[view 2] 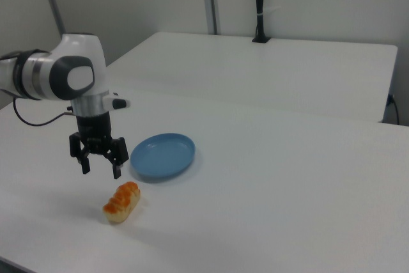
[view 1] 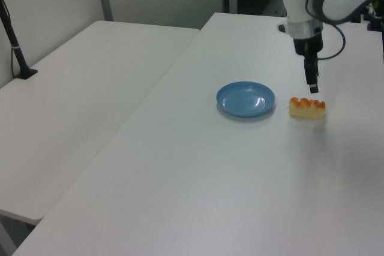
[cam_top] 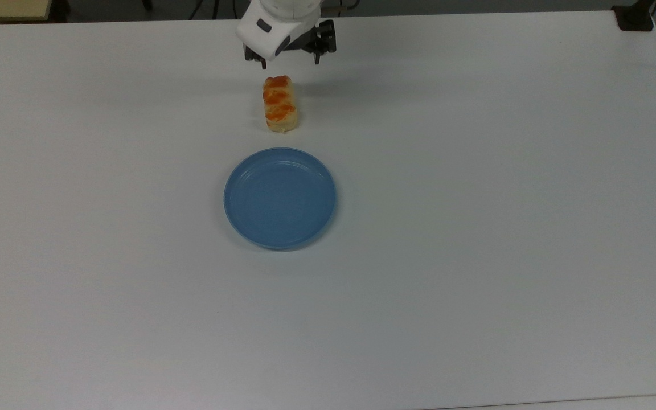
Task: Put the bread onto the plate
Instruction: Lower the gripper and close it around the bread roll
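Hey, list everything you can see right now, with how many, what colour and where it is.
bread: one, pale yellow with orange-red patches, lying on the table, apart from the plate.
plate: one, light blue, on the table near its middle in the top view, nothing on it.
table: one, white, bearing the bread and plate.
second table: one, white, at the left view's left.
black post: one, standing on the second table.
arm: one, white and grey.
gripper: one, black, jaws open, above the table close to the bread, holding nothing.
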Controlling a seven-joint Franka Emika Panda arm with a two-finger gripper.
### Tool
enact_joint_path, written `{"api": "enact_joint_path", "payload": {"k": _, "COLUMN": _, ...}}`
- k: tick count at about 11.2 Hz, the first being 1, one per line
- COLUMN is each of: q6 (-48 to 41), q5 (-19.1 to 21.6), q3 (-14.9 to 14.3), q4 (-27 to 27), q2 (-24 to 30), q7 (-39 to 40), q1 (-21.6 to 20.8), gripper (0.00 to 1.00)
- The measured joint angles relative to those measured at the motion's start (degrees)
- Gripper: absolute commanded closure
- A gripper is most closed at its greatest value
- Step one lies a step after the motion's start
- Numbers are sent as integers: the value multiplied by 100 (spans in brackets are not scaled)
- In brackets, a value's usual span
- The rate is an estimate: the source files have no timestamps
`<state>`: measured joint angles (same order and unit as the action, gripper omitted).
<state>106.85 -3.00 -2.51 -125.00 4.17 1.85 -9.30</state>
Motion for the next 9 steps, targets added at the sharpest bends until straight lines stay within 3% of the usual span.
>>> {"api": "enact_joint_path", "payload": {"k": 3, "q6": 734, "q5": -318, "q3": 0, "q4": -398, "q2": -331, "q7": 0, "q1": 3, "gripper": 2}}
{"api": "enact_joint_path", "payload": {"k": 4, "q6": 1026, "q5": -413, "q3": 0, "q4": -546, "q2": -481, "q7": 0, "q1": 9, "gripper": 16}}
{"api": "enact_joint_path", "payload": {"k": 5, "q6": 1209, "q5": -467, "q3": -1, "q4": -624, "q2": -628, "q7": 0, "q1": 15, "gripper": 40}}
{"api": "enact_joint_path", "payload": {"k": 6, "q6": 1335, "q5": -478, "q3": -2, "q4": -641, "q2": -756, "q7": 0, "q1": 20, "gripper": 57}}
{"api": "enact_joint_path", "payload": {"k": 8, "q6": 1418, "q5": -482, "q3": -6, "q4": -639, "q2": -893, "q7": 0, "q1": 26, "gripper": 72}}
{"api": "enact_joint_path", "payload": {"k": 9, "q6": 1419, "q5": -482, "q3": -10, "q4": -611, "q2": -886, "q7": 0, "q1": 27, "gripper": 72}}
